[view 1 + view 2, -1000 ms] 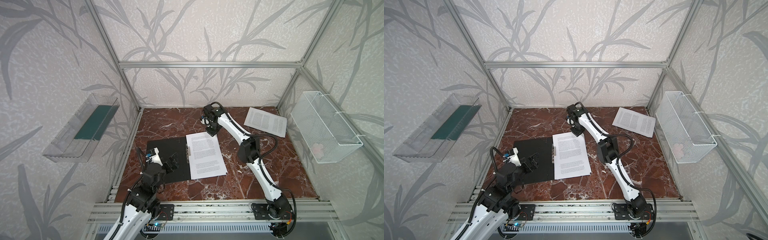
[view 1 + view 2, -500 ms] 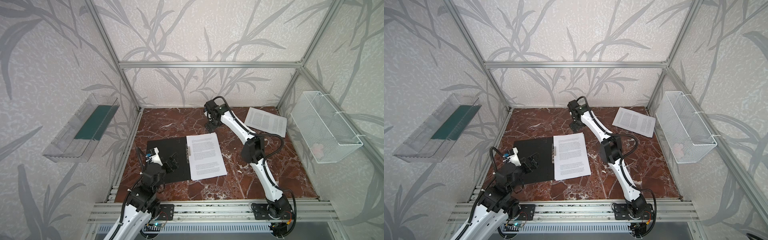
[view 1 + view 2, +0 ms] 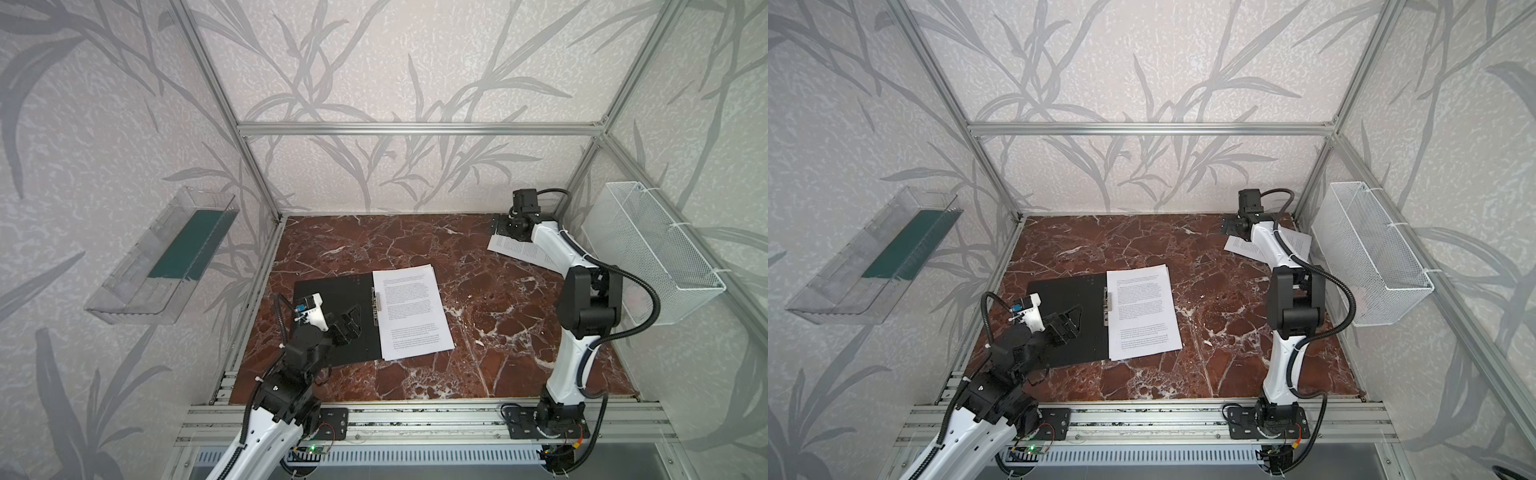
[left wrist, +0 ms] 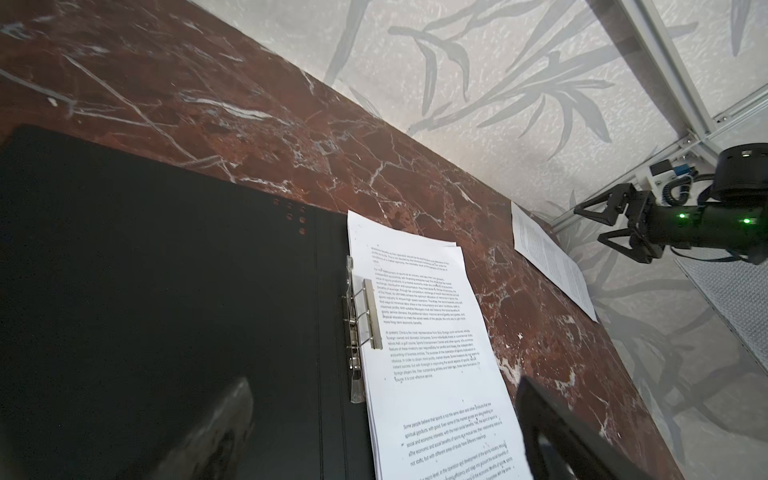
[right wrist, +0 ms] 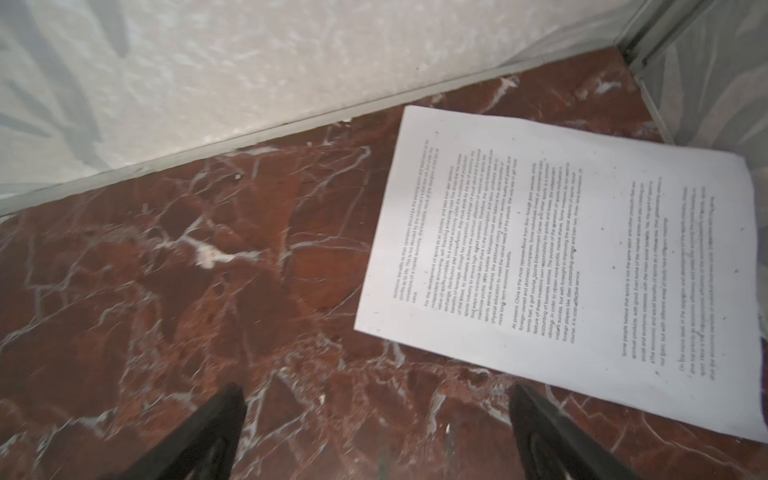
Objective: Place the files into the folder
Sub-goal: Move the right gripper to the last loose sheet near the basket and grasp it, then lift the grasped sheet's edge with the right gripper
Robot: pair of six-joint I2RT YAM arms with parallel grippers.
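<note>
so, thin folder [image 3: 349, 291], black inside, lies open & flat on the red-brown marble tabletop [image 3: 498, 332], toward the front left in both top views. stack of white paper sheets w/ dense black text [image 3: 411, 316] lies just rt of the folder's spine, edges slightly fanned. silver metal clip bar [image 4: 371, 316] sits along the spine, touching the stack's left edge; can't tell if it pins the paper. left gripper [image 3: 347, 324] is over the folder's bare left half, jaws wide apart, nothing btwn them; in the left wrist view one finger [image 4: 224, 428] shows over the black cover, the other over the stack. one more white printed sheet [image 5: 561, 270] lies flat & askew in the far rt corner, well apart from the folder. right gripper [image 4: 590, 224] is above the marble just beside that sheet, on its side toward the table middle, jaws spread, holding nothing; its arm crosses over part of the sheet in both top views. clear plastic tray [image 3: 162, 266] hangs on the left wall, white wire basket [image 3: 656, 249] on the rt wall
</note>
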